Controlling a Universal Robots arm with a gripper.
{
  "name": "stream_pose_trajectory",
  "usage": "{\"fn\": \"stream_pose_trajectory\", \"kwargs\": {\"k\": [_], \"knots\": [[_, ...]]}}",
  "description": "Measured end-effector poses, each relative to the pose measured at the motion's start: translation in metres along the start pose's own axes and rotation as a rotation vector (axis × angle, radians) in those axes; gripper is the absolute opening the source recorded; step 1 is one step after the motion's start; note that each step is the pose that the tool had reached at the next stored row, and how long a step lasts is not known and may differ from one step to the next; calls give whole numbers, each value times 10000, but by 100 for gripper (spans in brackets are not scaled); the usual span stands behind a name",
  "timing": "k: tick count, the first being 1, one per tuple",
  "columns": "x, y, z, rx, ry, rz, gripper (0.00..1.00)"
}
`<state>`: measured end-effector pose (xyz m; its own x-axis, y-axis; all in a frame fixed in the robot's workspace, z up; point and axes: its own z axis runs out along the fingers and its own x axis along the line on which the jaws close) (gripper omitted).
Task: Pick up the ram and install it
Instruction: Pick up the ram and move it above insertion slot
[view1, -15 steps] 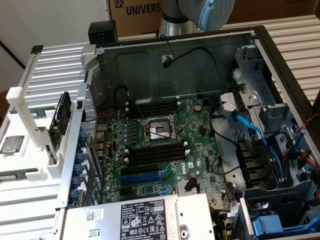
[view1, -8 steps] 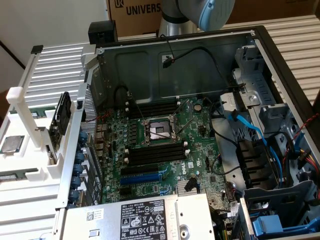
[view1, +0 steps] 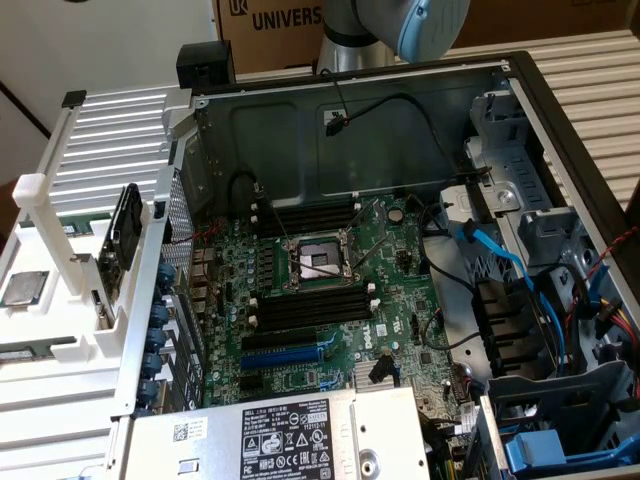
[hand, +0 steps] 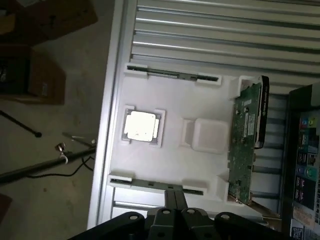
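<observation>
Slatted metal table (view1: 590, 60) with cardboard boxes behind it, and the big open PC case (view1: 360, 120) sits on it with the motherboard (view1: 330, 290) exposed. Its black memory slots (view1: 310, 310) look bare, so nothing's installed yet imo.

The pincer (hand: 175, 189) hangs over the white tray (hand: 205, 100) beside the case. An expansion card (hand: 246, 135) stands on edge well off to one side of the pincer. The ram (hand: 145, 183) lies edge-up in its clips right at the pincer tip. A second stick (hand: 172, 74) is at the far rim, and the CPU (hand: 141, 125) sits between the two.

For the pickup I'd stay centred along the stick, squeeze across its thin faces and pull straight out of the clips so it doesn't cock sideways.

Can't tell if the pincer is open, closed or already on the ram, because its own body covers the contact spot. The ram is seen edge-on, so no chips or label are readable.
</observation>
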<state>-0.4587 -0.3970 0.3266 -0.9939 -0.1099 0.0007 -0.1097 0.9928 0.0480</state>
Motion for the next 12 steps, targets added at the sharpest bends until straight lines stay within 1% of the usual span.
{"fn": "stream_pose_trajectory", "kwargs": {"k": [12], "knots": [[0, -4, 84, -4, 105, -2177, 10]]}}
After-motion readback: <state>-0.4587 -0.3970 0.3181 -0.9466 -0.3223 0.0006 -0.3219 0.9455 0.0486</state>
